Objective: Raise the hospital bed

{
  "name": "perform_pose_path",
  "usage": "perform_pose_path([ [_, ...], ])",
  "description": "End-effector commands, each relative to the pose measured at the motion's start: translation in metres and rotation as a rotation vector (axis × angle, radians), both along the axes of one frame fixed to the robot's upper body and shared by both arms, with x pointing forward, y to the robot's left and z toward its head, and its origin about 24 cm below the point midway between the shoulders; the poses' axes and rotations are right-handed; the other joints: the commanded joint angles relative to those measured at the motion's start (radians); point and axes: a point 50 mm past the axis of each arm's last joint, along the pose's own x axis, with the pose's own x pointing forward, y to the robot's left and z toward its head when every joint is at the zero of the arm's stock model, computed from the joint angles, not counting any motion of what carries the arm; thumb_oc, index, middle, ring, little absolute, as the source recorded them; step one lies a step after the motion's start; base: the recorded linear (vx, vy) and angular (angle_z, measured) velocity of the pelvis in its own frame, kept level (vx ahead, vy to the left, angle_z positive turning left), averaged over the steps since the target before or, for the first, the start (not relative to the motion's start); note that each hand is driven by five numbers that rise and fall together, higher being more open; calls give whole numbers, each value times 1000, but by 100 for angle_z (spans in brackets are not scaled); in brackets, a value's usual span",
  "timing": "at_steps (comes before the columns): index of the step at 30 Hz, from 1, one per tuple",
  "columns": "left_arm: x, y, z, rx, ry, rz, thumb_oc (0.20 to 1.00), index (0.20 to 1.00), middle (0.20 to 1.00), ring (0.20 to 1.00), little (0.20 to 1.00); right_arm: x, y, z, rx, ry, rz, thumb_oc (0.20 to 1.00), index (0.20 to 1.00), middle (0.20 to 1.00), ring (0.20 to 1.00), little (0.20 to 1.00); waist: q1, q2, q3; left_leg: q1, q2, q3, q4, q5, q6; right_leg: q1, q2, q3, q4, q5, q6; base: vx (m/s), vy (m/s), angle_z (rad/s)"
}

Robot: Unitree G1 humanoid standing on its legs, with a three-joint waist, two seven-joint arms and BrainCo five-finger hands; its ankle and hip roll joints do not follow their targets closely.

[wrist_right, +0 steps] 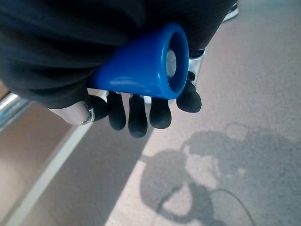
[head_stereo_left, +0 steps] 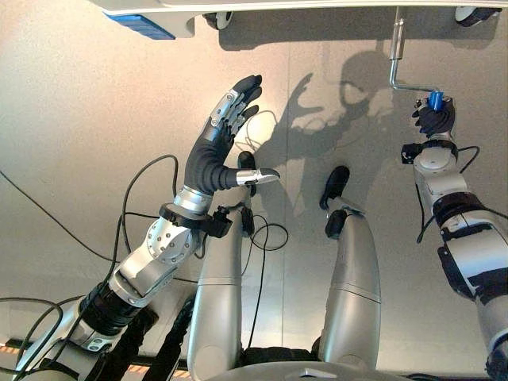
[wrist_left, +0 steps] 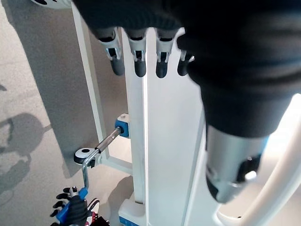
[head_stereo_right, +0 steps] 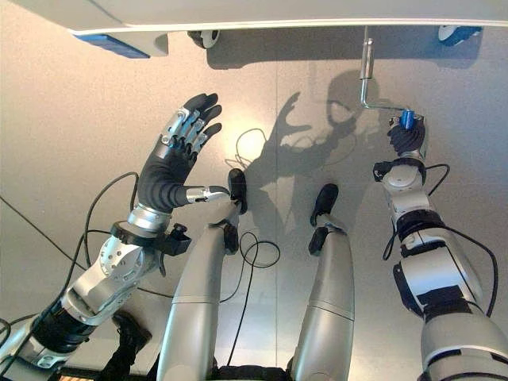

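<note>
The white hospital bed (head_stereo_left: 151, 9) runs along the top of the eye views. A silver crank (head_stereo_left: 394, 70) hangs from its end and bends to a blue handle (head_stereo_left: 435, 100). My right hand (head_stereo_left: 435, 121) is shut on that blue handle (wrist_right: 141, 66), its fingers (wrist_right: 136, 113) curled round it. In the left wrist view the crank (wrist_left: 96, 153) sticks out from the bed frame (wrist_left: 136, 117), with the right hand at its end. My left hand (head_stereo_left: 226, 127) is raised over the floor at centre left, open, fingers (wrist_left: 136, 63) straight and holding nothing.
Bed castors (head_stereo_left: 219, 19) show under the frame, another at the top right (head_stereo_left: 474, 14). A blue corner piece (head_stereo_left: 147, 25) marks the bed's end. The floor (head_stereo_left: 71, 135) is smooth and beige.
</note>
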Motion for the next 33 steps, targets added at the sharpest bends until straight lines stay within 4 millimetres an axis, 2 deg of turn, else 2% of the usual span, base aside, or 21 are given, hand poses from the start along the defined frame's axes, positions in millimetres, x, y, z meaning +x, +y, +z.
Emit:
perform_pose_path([
  [1,-17,-9,18,-124,-89,-99,1000,1000,1000,1000,1000,-24,-61,24,-3,27,-212,200,200,200,200,200,-12,97,-24,5,49,-81,-19,-3,-53,1,27,1,-19,60,35,-36,-22,3],
  [3,-17,-11,15,-130,-73,-106,1000,1000,1000,1000,1000,-23,-59,15,-18,89,-204,200,200,200,200,200,-4,105,-24,26,47,-88,-8,-30,-59,17,26,7,8,27,40,11,-30,5],
  [4,-17,-11,19,-133,-87,-108,1000,1000,1000,1000,1000,-22,-57,19,-15,83,-201,200,200,200,200,200,0,109,-24,-3,49,-84,-19,0,-53,-11,24,-4,-1,53,32,6,-25,11],
  [6,-16,-11,19,-137,-81,-112,1000,1000,1000,1000,1000,-21,-56,16,-19,110,-195,200,200,200,200,200,5,115,-24,-9,46,-87,-17,1,-54,-18,23,-7,7,50,31,10,-25,10],
  [7,-16,-12,16,-144,-64,-117,1000,1000,1000,1000,1000,-19,-52,7,-6,135,-180,200,200,200,200,200,8,118,-24,15,45,-93,-6,-27,-60,2,23,2,25,22,39,10,-17,7],
  [8,-16,-12,19,-143,-80,-116,1000,1000,1000,1000,1000,-18,-51,12,-5,119,-177,200,200,200,200,200,9,118,-24,-12,46,-89,-16,2,-54,-22,22,-7,12,49,31,50,-17,4],
  [9,-16,-12,17,-149,-70,-117,1000,1000,1000,1000,1000,-18,-51,8,1,134,-176,200,200,200,200,200,9,119,-24,6,43,-94,-8,-19,-59,-7,24,1,24,26,37,-41,-1,4],
  [11,-15,-15,19,-160,-70,-126,1000,1000,1000,1000,1000,-12,-40,8,8,144,-149,200,200,200,200,200,19,128,-24,-23,42,-94,-11,3,-52,-36,21,-7,30,41,28,0,0,0],
  [12,-15,-15,16,-161,-53,-127,1000,1000,1000,1000,1000,-13,-41,2,7,160,-152,200,200,200,200,200,17,127,-24,4,40,-98,0,-27,-58,-12,21,2,44,13,37,0,0,0],
  [13,-15,-15,19,-160,-70,-126,1000,1000,1000,1000,1000,-12,-40,8,8,144,-149,200,200,200,200,200,18,128,-24,-23,42,-94,-10,3,-52,-36,21,-7,30,41,28,0,0,0],
  [18,-13,-18,17,-178,-43,-129,1000,1000,1000,1000,1000,-2,-15,-11,18,200,-84,200,200,200,200,200,27,142,-24,-8,33,-102,9,-28,-54,-25,15,0,62,7,36,8,9,3],
  [19,-13,-18,20,-177,-59,-128,1000,1000,1000,1000,1000,0,-14,-5,18,184,-81,200,200,200,200,200,28,143,-24,-35,35,-99,-2,2,-47,-50,14,-9,48,35,28,57,7,6],
  [22,-13,-18,19,-183,-52,-128,1000,1000,1000,1000,1000,4,-2,-14,5,211,-44,200,200,200,200,200,28,143,-24,-16,31,-101,9,-22,-51,-35,15,-2,62,15,34,-3,14,2],
  [24,-11,-19,22,-186,-61,-127,1000,1000,1000,1000,1000,10,15,-16,-1,222,6,200,200,200,200,200,30,144,-24,-43,31,-98,4,0,-45,-58,13,-8,52,37,27,-27,12,0],
  [25,-11,-20,18,-191,-41,-128,1000,1000,1000,1000,1000,10,20,-23,-2,243,19,200,200,200,200,200,29,145,-24,-17,29,-100,17,-31,-51,-34,12,3,68,8,35,4,32,1],
  [26,-11,-20,22,-193,-54,-128,1000,1000,1000,1000,1000,13,26,-20,-5,233,35,200,200,200,200,200,31,148,-24,-46,30,-97,8,-1,-44,-61,12,-6,56,36,26,59,22,2],
  [27,-10,-20,18,-196,-36,-125,1000,1000,1000,1000,1000,13,31,-27,-5,252,50,200,200,200,200,200,30,147,-24,-20,28,-99,20,-32,-50,-38,12,3,72,6,34,-51,35,0],
  [28,-10,-20,21,-199,-50,-121,1000,1000,1000,1000,1000,17,40,-23,-9,238,77,200,200,200,200,200,31,148,-24,-49,29,-97,11,-3,-44,-65,12,-5,58,35,26,0,0,0],
  [31,-9,-19,21,-202,-46,-111,1000,1000,1000,1000,1000,22,61,-28,-8,242,134,200,200,200,200,200,30,145,-24,-57,28,-97,17,-3,-44,-68,11,-6,60,34,27,2,12,1],
  [32,-9,-19,17,-203,-27,-106,1000,1000,1000,1000,1000,22,68,-34,-12,259,157,200,200,200,200,200,30,144,-24,-33,25,-101,31,-33,-49,-46,10,4,75,5,35,3,20,4],
  [33,-8,-18,21,-202,-41,-102,1000,1000,1000,1000,1000,25,76,-30,-21,247,178,200,200,200,200,200,31,144,-24,-63,26,-99,21,-2,-43,-72,11,-5,61,34,27,55,4,6],
])
